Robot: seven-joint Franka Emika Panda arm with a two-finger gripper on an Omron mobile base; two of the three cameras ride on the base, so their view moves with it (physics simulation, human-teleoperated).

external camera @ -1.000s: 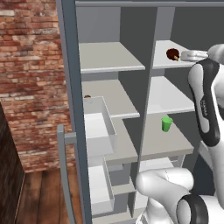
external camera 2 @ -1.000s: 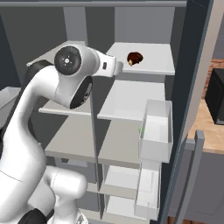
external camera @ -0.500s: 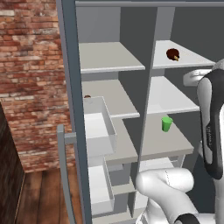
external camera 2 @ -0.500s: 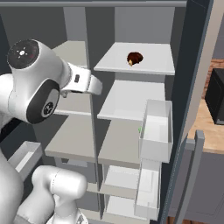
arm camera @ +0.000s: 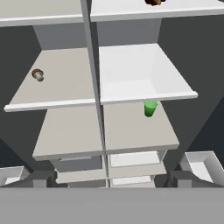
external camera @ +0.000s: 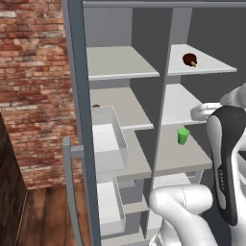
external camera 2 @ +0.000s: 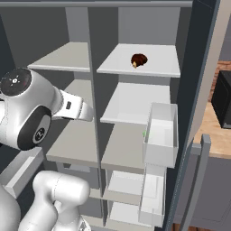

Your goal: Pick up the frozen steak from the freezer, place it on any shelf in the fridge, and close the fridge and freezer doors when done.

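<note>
The frozen steak [external camera: 190,60] lay on the top shelf [external camera: 211,67] of the fridge [external camera: 192,115], the right-hand column of the slate-grey cabinet, near the middle of that shelf; in the right base view the steak [external camera 2: 139,60] sat near the middle of the same pale shelf, and in the hand view only its lower edge [arm camera: 153,2] showed at the top border. The freezer [external camera: 120,120], the left-hand column, stood open beside it; its door [external camera: 79,158] carried white bins [external camera: 109,139] and a grey bar handle [external camera: 68,192]. A small green cup [external camera: 183,136] stood upright on the third fridge shelf down, well behind its front edge. A small brown mushroom-like lump [arm camera: 37,75] rested on a freezer shelf. The gripper itself could be made out in the frames; its jaws stood wide apart, holding nothing, well clear of the steak.
</note>
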